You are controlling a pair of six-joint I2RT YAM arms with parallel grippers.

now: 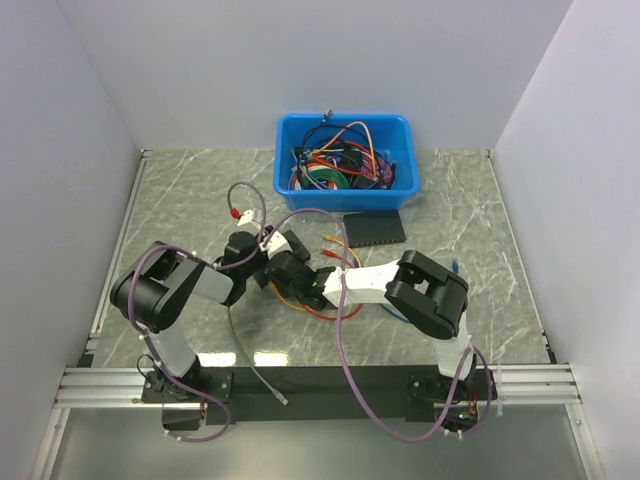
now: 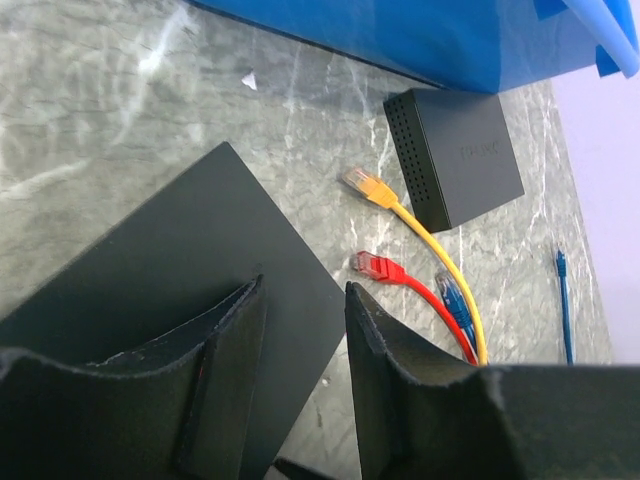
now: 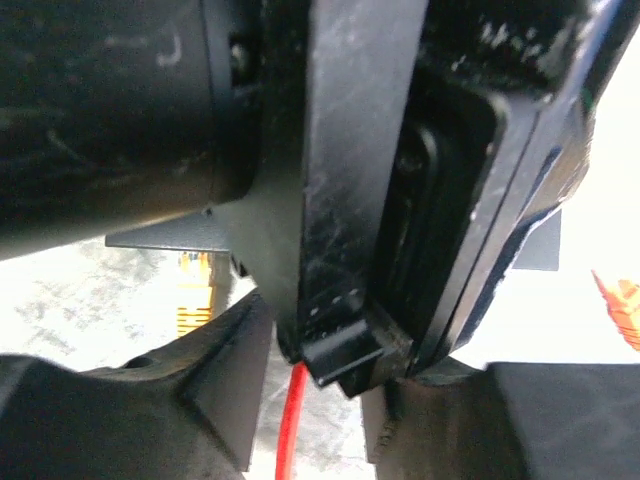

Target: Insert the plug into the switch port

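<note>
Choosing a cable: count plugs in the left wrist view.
4: yellow plug by the switch, red plug below, blue plug beside it, second blue plug far right; more maybe hidden.

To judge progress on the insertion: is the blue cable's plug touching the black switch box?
Apart. The left wrist view shows the plug lying on the table short of the switch box, with the yellow cable crossing between them.

Table [image 2: 120,100] comes up a marbled grey, stone-look, polished and catching glare. Blue bin [image 2: 420,40]: smooth, glossy plastic. Switch box [image 2: 470,160]: matt black plastic, one side perforated. Left claw [image 2: 305,300] pads look dull black, rubbery, rough-edged. Yellow plug [image 2: 365,187]: translucent plastic.
</note>
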